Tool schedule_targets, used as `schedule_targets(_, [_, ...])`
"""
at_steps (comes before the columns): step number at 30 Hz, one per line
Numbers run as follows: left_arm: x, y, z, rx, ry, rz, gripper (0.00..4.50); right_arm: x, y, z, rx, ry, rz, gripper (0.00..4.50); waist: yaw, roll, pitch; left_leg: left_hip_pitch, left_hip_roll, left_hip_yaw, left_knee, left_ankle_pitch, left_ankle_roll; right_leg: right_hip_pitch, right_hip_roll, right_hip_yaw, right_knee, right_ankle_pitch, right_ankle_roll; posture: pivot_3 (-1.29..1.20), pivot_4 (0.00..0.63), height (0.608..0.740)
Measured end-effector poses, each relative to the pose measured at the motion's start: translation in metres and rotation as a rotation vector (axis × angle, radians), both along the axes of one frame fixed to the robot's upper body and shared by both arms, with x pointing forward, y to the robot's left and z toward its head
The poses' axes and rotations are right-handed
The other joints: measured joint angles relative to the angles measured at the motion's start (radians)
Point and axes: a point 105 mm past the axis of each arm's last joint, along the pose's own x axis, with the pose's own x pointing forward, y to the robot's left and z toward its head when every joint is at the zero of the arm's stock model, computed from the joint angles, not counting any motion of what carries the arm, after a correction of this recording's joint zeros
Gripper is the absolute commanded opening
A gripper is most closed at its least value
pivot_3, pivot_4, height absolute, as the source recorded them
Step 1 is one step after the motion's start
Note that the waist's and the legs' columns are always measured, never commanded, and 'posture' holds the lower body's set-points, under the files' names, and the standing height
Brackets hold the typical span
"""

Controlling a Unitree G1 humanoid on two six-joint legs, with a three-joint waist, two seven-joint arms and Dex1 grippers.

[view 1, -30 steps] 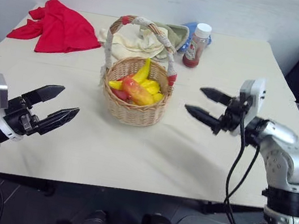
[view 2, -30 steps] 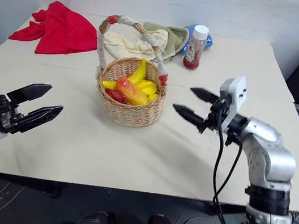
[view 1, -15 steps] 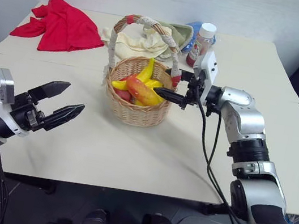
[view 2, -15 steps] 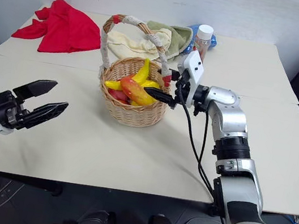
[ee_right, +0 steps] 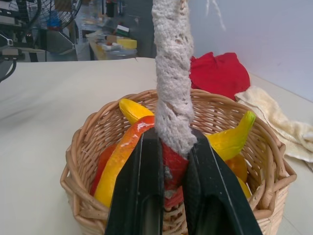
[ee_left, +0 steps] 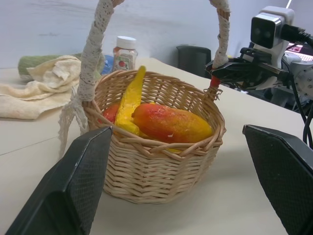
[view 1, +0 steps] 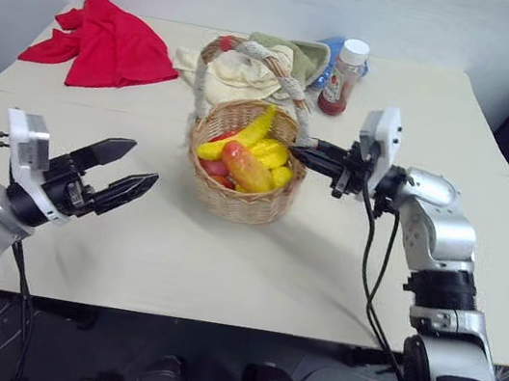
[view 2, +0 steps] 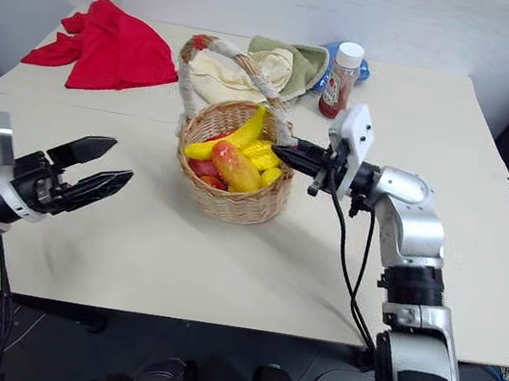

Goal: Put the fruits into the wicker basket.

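Pale tabletop (view 1: 223, 263) against a plain white wall, and sitting mid-table is the wicker basket (view 1: 239, 198) with several fruits inside, among them the yellow banana (view 1: 244, 135) poking up over the rim and the orange-red mango (view 1: 247, 166) lying across the front of it.

Big change from a second ago: the right gripper (ee_right: 168, 166) was off to the basket's right, jaws spread and holding nothing, and now it has swung in and pinched closed on the foot of the basket's handle (ee_right: 172, 73), right at the red bit where the pale cord wrapping ends. The wrist view shows both black fingers (ee_right: 142, 196) squeezing that spot from either side. The basket also looks nudged and the handle leans a bit more than before, though the head camera has shifted too, so hard to be sure how much.

The left gripper (view 1: 125, 174) is spread wide and holding nothing, hovering over the table to the basket's left, pointing at it, and it has crept a little closer.

Behind the basket: a cream and green cloth pile (view 1: 257, 59), a white-capped bottle (view 1: 344, 64), and a red cloth (view 1: 104, 40) at the far left corner.
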Motion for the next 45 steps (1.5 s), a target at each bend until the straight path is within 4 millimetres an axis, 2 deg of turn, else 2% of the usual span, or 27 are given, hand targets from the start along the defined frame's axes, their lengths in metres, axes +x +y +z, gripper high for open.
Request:
schedule_targets(3, [0.009, -0.007, 0.002, -0.004, -0.013, -0.043, 4.50, -0.011, -0.022, 0.004, 0.052, -0.003, -0.098, 0.14, 0.012, 0.000, 0.000, 0.000, 0.000, 0.000, 0.000, 0.000, 0.000, 0.000, 0.000, 0.000, 0.000, 0.000, 0.000, 0.00, 0.150, 0.740])
schedule_targets(7, [0.017, -0.016, -0.001, -0.007, 0.001, -0.095, 4.50, -0.026, -0.056, 0.027, 0.190, -0.064, -0.272, 0.14, 0.014, 0.000, 0.000, 0.000, 0.000, 0.001, 0.000, 0.000, 0.000, 0.000, 0.000, 0.000, -0.001, 0.000, 0.000, 0.00, 0.150, 0.740])
schedule_targets(11, [0.025, -0.026, -0.004, -0.007, 0.012, -0.159, 4.50, -0.046, -0.106, 0.041, 0.213, -0.132, -0.480, 0.14, 0.019, 0.000, 0.000, 0.000, 0.000, 0.000, -0.001, 0.000, 0.000, 0.000, 0.001, -0.001, -0.002, 0.000, 0.000, 0.00, 0.150, 0.740])
schedule_targets(12, [0.028, -0.027, -0.004, -0.010, 0.012, -0.164, 4.50, -0.049, -0.121, 0.039, 0.209, -0.129, -0.541, 0.14, 0.019, 0.000, 0.000, 0.000, 0.000, 0.000, 0.000, 0.000, 0.000, 0.001, 0.001, -0.001, -0.002, 0.000, 0.000, 0.00, 0.150, 0.740])
schedule_targets(15, [0.034, -0.032, -0.002, -0.014, 0.002, -0.189, 4.50, -0.051, -0.144, 0.029, 0.202, -0.102, -0.635, 0.14, 0.015, 0.000, 0.000, 0.000, -0.001, 0.001, 0.000, 0.000, 0.001, 0.001, 0.001, 0.000, -0.002, 0.001, 0.001, 0.00, 0.150, 0.740])
schedule_targets(18, [0.037, -0.039, -0.001, -0.009, -0.006, -0.217, 4.50, -0.041, -0.177, 0.016, 0.214, -0.091, -0.759, 0.14, 0.009, 0.000, 0.000, 0.003, 0.000, 0.005, 0.000, 0.001, 0.001, 0.001, 0.003, 0.003, -0.001, 0.001, 0.002, 0.00, 0.150, 0.740])
schedule_targets(21, [0.038, -0.042, -0.004, -0.005, -0.001, -0.234, 4.50, -0.028, -0.200, -0.001, 0.222, -0.048, -0.830, 0.14, 0.009, 0.000, 0.000, 0.003, 0.001, 0.006, 0.000, 0.001, 0.000, 0.000, 0.004, 0.004, -0.001, 0.001, 0.002, 0.00, 0.150, 0.740])
schedule_targets(22, [0.039, -0.042, -0.005, -0.006, 0.002, -0.235, 4.50, -0.025, -0.205, -0.006, 0.221, -0.025, -0.839, 0.49, 0.009, 0.000, 0.000, 0.003, 0.001, 0.006, 0.000, 0.001, 0.000, 0.000, 0.004, 0.004, -0.001, 0.001, 0.002, 0.00, 0.150, 0.740])
schedule_targets(25, [0.040, -0.041, -0.006, 0.004, 0.005, -0.230, 4.50, -0.022, -0.216, -0.013, 0.186, 0.016, -0.836, 1.40, 0.009, 0.000, 0.000, 0.004, 0.002, 0.007, 0.000, 0.001, 0.000, 0.000, 0.005, 0.005, -0.001, 0.001, 0.002, 0.00, 0.150, 0.740])
schedule_targets(29, [0.037, -0.035, -0.010, 0.056, -0.006, -0.212, 4.50, -0.022, -0.216, -0.023, 0.148, 0.036, -0.817, 2.67, 0.009, 0.000, 0.000, 0.004, 0.002, 0.008, 0.000, 0.001, 0.000, 0.000, 0.005, 0.006, -0.001, 0.001, 0.002, 0.00, 0.150, 0.740])
schedule_targets(34, [0.026, -0.027, -0.024, 0.141, 0.006, -0.201, 4.50, -0.043, -0.217, -0.027, 0.004, 0.005, -0.807, 4.33, 0.017, 0.001, 0.000, 0.003, 0.002, 0.007, -0.001, 0.001, 0.000, 0.001, 0.004, 0.006, -0.002, 0.001, 0.002, 0.00, 0.150, 0.740])
schedule_targets(35, [0.025, -0.024, -0.027, 0.149, 0.014, -0.193, 4.50, -0.050, -0.219, -0.027, -0.024, -0.009, -0.814, 4.47, 0.019, 0.001, 0.000, 0.003, 0.002, 0.007, 0.000, 0.001, 0.000, 0.001, 0.003, 0.005, -0.003, 0.001, 0.002, 0.00, 0.150, 0.740])
schedule_targets(40, [0.017, -0.015, -0.039, 0.242, 0.022, -0.170, 4.50, -0.082, -0.234, -0.022, -0.116, -0.055, -0.863, 4.47, 0.018, 0.001, 0.000, 0.004, 0.001, 0.007, -0.001, 0.000, 0.002, 0.002, 0.002, 0.005, -0.004, 0.002, 0.003, 0.00, 0.150, 0.740])
schedule_targets(43, [0.012, -0.005, -0.048, 0.304, 0.020, -0.140, 4.50, -0.102, -0.224, -0.036, -0.203, -0.003, -0.781, 4.47, 0.017, 0.001, 0.000, 0.005, 0.001, 0.006, -0.002, -0.002, 0.004, 0.003, 0.003, 0.005, -0.004, 0.002, 0.003, 0.00, 0.150, 0.740])
schedule_targets(45, [0.007, 0.005, -0.062, 0.338, 0.039, -0.096, 4.50, -0.112, -0.212, -0.050, -0.182, 0.071, -0.711, 4.47, 0.008, 0.001, 0.000, 0.006, 0.002, 0.007, -0.003, -0.003, 0.005, 0.003, 0.003, 0.006, -0.004, 0.002, 0.003, 0.00, 0.150, 0.740])
